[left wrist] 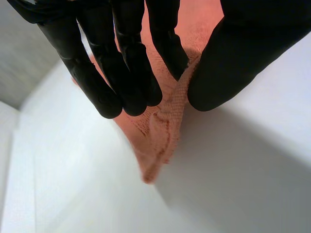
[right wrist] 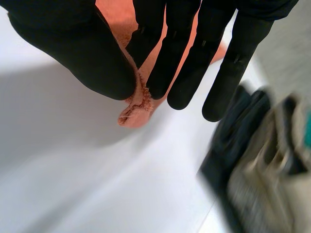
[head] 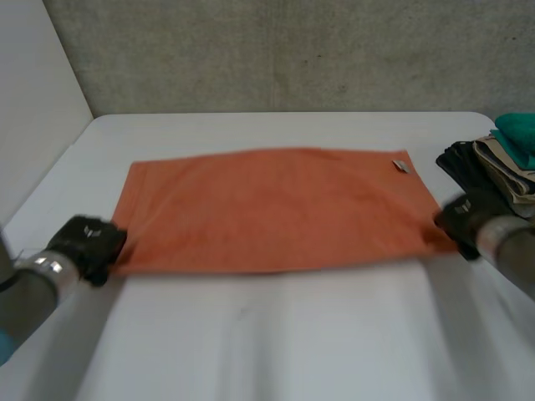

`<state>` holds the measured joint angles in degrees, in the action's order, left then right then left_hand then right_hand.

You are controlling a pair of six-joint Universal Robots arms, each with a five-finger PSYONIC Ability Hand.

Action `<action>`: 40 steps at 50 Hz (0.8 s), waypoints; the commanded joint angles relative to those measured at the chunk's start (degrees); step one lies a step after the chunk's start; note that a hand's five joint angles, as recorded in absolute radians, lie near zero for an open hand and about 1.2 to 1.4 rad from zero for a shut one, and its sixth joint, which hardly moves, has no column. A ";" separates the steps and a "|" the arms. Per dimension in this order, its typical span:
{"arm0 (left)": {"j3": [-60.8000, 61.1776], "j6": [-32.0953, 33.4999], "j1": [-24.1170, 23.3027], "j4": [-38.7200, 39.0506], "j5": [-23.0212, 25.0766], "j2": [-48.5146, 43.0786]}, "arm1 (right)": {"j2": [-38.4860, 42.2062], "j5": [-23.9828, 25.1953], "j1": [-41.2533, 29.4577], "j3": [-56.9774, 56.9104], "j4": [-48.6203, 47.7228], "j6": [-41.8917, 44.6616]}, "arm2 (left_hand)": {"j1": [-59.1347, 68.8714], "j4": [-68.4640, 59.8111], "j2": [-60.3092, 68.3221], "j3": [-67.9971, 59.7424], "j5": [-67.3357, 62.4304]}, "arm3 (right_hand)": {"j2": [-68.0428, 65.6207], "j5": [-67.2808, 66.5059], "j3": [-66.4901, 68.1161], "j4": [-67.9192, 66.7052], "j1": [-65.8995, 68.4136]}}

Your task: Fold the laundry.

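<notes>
Towel — an orange one — was spread out over the white table as a wide rectangle, its long edges running across in front of the robot and a small tag showing near the far right corner. Whether it was one layer or already doubled could not be told from its look.

The left hand was at the near left corner. In its wrist view the corner stood up in a soft ridge, pinched between the thumb on one side and the fingers on the other. The right hand was at the near right corner, and its wrist view showed the same thing: the bunched tip of the corner caught between the thumb and the nearest finger, with the other fingers straight beside it.

A pile of folded clothes — black, beige and teal — sat at the right edge of the table, just beyond the right hand and apart from the towel. That pile suggested some of the laundry was already done.

For this towel, the work looked to be at its start. Both near corners were gripped and the cloth was smoothed out, and both hands were moving the near edge quickly, clear of the table, while the far edge was untouched. What seemed left was carrying the near edge over to the far one, any further halving, and setting the piece with the pile.
</notes>
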<state>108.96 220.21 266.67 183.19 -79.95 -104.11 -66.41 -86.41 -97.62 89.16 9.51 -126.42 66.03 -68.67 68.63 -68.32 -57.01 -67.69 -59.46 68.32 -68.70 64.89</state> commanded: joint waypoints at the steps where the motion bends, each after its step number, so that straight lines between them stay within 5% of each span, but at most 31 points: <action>1: 8.90 9.96 8.33 -19.69 4.80 16.65 | -11.45 1.59 5.25 10.15 17.82 13.30 | 13.97 -11.33 11.37 -11.68 -12.99 | -12.31 -10.54 11.68 -11.30 15.11; 6: 8.38 14.45 12.64 -22.88 10.86 19.91 | -13.22 3.52 5.69 12.53 15.10 16.30 | 13.97 -11.33 11.37 -11.68 -12.99 | -12.31 -10.54 11.68 -11.30 15.11; 11: 1.20 15.51 10.12 -15.34 14.56 11.25 | -6.91 3.00 4.91 7.72 8.09 12.72 | 13.97 -11.33 11.37 -11.68 -12.99 | -12.31 -10.54 11.68 -11.30 15.11; 23: -29.47 10.33 -5.18 -6.00 -0.81 -15.39 | 7.60 -3.41 -0.98 -8.54 -9.58 0.74 | 13.97 -11.33 11.37 -11.68 -12.99 | -12.31 -10.54 11.68 -11.30 15.11; 38: -53.32 8.04 -9.76 -4.68 -5.92 -33.61 | 22.90 -4.21 -3.01 -22.27 -23.05 3.11 | 13.97 -11.33 11.37 -11.68 -12.99 | -12.31 -10.54 11.68 -11.30 15.11; 40: -53.24 7.25 -10.29 -3.28 -5.31 -34.31 | 24.40 -5.17 -3.71 -23.32 -23.31 3.64 | -14.64 17.27 -17.23 16.92 15.61 | -0.13 1.64 -0.50 0.88 2.94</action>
<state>57.70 228.54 257.57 178.07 -86.11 -135.85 -46.02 -90.56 -100.42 69.06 -13.00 -124.42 65.62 -68.39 68.02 -68.03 -56.75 -67.69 -59.47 68.32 -68.70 64.89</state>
